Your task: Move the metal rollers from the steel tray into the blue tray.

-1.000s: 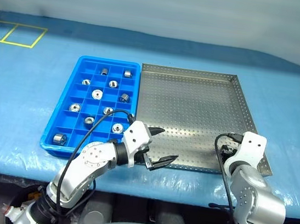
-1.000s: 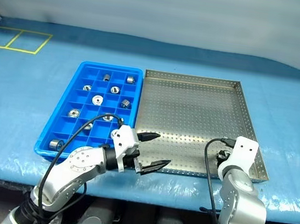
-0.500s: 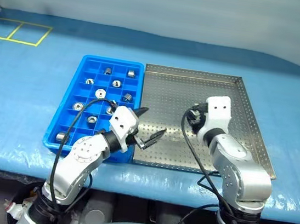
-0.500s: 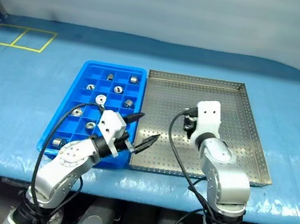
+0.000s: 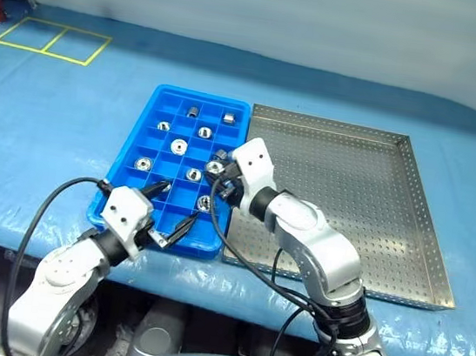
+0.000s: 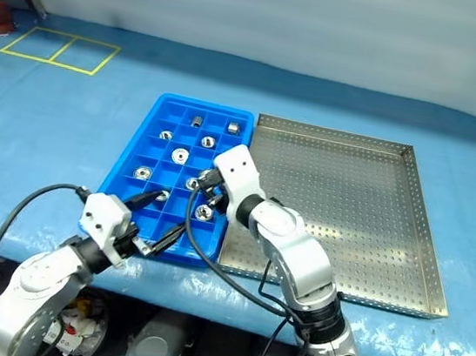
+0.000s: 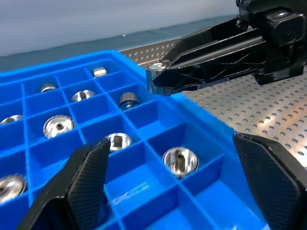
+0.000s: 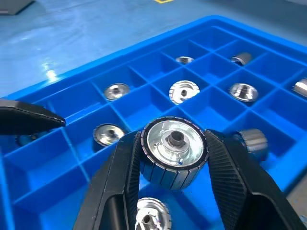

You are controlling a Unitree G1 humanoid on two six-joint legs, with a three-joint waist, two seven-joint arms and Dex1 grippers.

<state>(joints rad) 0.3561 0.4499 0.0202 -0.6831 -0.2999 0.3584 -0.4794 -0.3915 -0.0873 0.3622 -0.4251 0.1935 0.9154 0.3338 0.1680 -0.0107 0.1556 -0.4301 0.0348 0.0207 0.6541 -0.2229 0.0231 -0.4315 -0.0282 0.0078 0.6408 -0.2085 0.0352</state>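
Your right fingers (image 8: 173, 191) clamp a roller (image 8: 173, 152), probably above an empty cell at the blue tray (image 5: 136, 152)'s steel-tray edge; left fingers (image 5: 169, 211) wide.

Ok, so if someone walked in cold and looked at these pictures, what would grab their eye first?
Probably the right gripper, shut on a shiny metal roller and holding it above the blue tray, near its edge beside the steel tray. The blue tray's compartments already hold several rollers, while the steel tray's perforated floor looks bare. The left gripper hangs open at the blue tray's near edge.
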